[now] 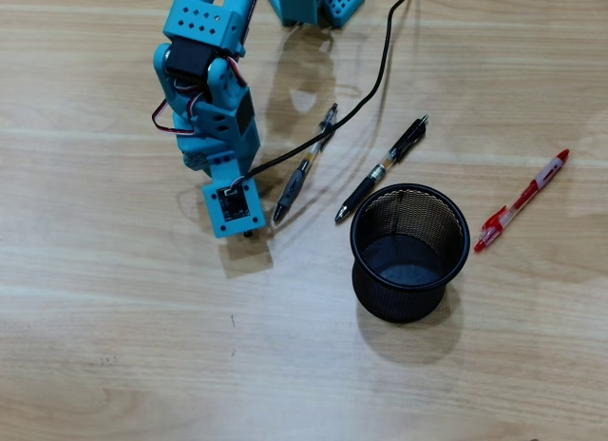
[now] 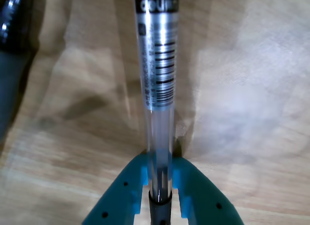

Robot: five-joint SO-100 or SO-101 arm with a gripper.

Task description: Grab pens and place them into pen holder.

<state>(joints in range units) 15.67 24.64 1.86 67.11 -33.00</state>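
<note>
End effector (image 2: 160,179) clamped, pointing down

I'm looking at an office-like desk setup: a pale wood-grain bench (image 1: 114,365), ballpoint pens (image 1: 382,169), a mesh pen holder (image 1: 409,252).

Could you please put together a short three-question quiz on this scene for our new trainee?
1. True or false: the pen holder already has a pen in it.
2. In the wrist view, the gripper is: A) open over bare table, B) shut on a clear pen, C) shut on the black cable.
3. In the overhead view, which pen lies right of the holder?

Key:
1. False; it looks empty.
2. B.
3. The red pen.
</note>
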